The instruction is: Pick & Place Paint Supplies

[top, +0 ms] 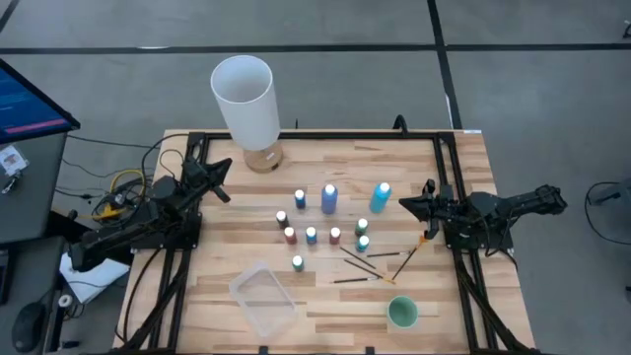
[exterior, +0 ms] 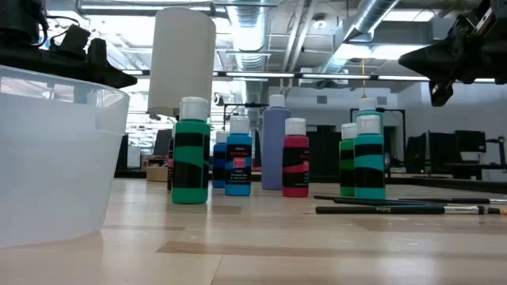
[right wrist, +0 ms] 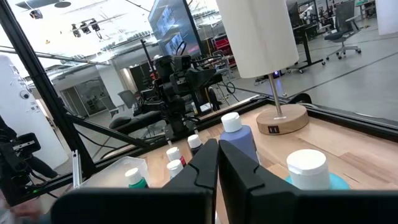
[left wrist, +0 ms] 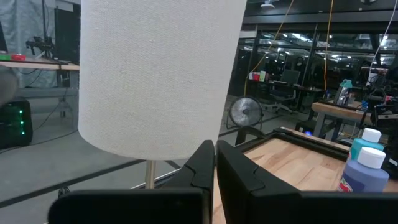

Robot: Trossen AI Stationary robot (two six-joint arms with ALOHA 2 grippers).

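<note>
Both claws are clenched on nothing. A white lamp is seen just beyond the left claw. Between it and the right claw, ten bottles are clustered; brushes, a clear tub and a green cup are set nearer.

Wooden slatted table with black frame rails along its edges. Lamp with tall white cylindrical shade on a round wooden base, standing at the far edge. Clear plastic tub near the front edge, tilted askew. Small green cup upright at front right. Monitor, blue screen, off-table at left.
</note>
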